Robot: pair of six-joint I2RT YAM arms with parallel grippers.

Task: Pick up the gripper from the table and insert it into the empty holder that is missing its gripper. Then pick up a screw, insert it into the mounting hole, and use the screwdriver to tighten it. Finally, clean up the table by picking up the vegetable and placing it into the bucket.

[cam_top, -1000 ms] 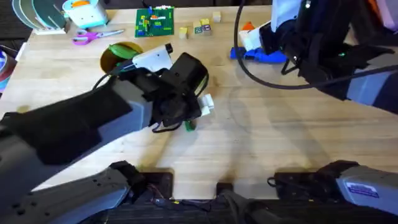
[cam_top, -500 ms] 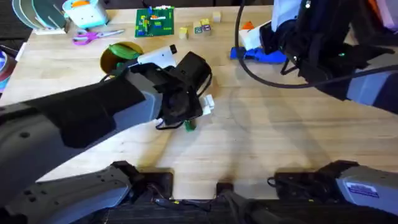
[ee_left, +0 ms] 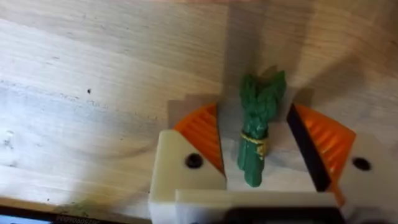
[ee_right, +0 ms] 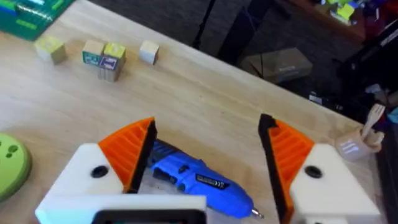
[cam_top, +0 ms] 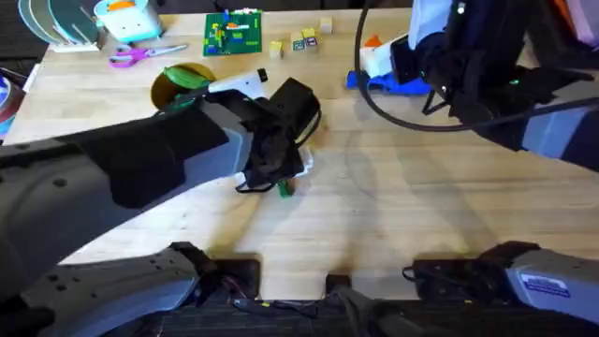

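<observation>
Overhead: your left arm reaches across the wooden table [cam_top: 393,206] toward the middle, its left gripper [cam_top: 285,173] low over the vegetable [cam_top: 284,189], of which you see a green end peeking out beneath it. The bucket [cam_top: 178,84] stands behind that arm, a green toy in it. Your right gripper [cam_top: 398,61] sits at the far right by the screwdriver [cam_top: 393,84].

Left wrist: your left gripper [ee_left: 264,146] is spread open, orange pads [ee_left: 202,134] on either side of the vegetable [ee_left: 256,127], which lies flat on the wood between them, touching neither.

Right wrist: your right gripper [ee_right: 208,152] is open, its fingers straddling the blue screwdriver [ee_right: 199,180] lying on the table. Small wooden blocks [ee_right: 102,56] rest farther off.
</observation>
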